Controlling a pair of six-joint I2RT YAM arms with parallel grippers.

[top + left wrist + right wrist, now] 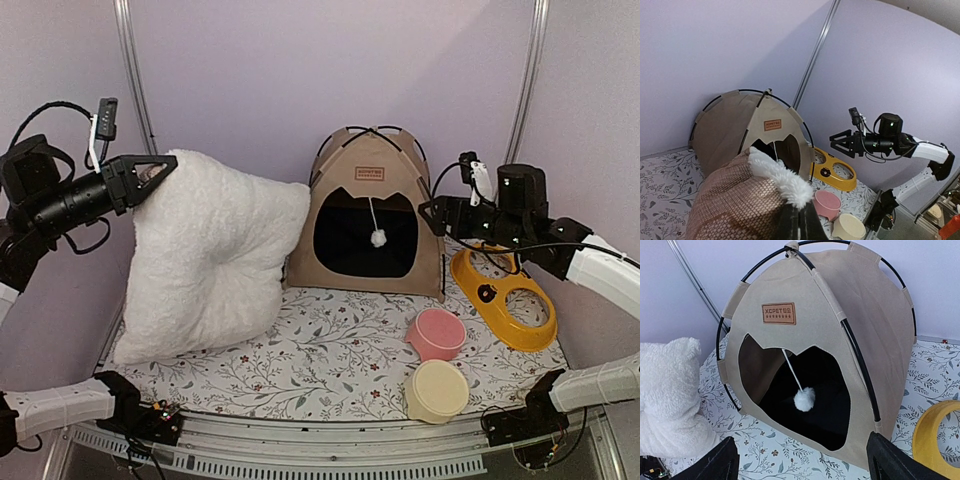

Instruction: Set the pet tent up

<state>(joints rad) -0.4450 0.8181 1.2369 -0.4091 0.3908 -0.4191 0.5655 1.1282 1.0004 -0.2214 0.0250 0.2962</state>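
The tan pet tent (365, 215) stands upright at the back of the table, with black poles, a brown label and a white pom-pom (379, 239) hanging in its cat-head doorway. It also shows in the left wrist view (747, 127) and the right wrist view (830, 340). My left gripper (150, 172) is shut on the top corner of the cream cushion (210, 260) and holds it up, tilted, left of the tent. In the left wrist view the cushion (735, 200) is at the bottom, left of centre. My right gripper (432, 214) is open and empty beside the tent's right side.
A yellow double-bowl holder (505, 297) lies at the right. A pink bowl (437, 333) and a cream bowl (437, 390) sit at the front right on the floral mat (320, 360). Purple walls close the back and sides.
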